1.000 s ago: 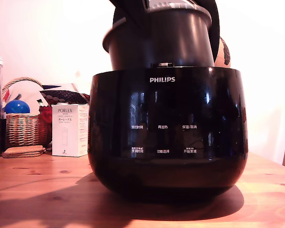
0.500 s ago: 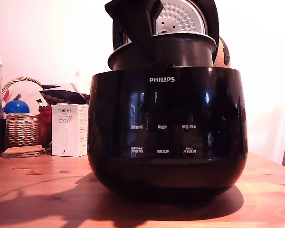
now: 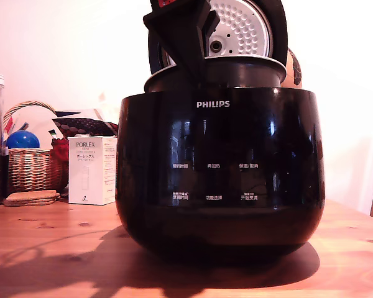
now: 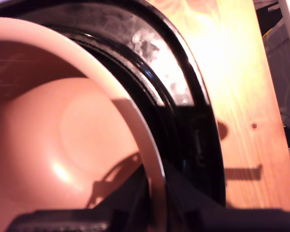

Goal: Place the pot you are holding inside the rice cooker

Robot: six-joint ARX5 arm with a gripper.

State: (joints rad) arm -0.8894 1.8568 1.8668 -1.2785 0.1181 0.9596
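I have the gripper (image 3: 185,46) clamped on the flared rim of the pot (image 3: 236,69), one finger inside and one outside. The pot sits mostly sunk in the rice cooker (image 3: 219,167), only its rim and upper wall above the body. The cooker's lid (image 3: 239,28) stands open behind it.

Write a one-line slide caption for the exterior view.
Claw lowers the pot into the open PHILIPS rice cooker, rim just above the body.
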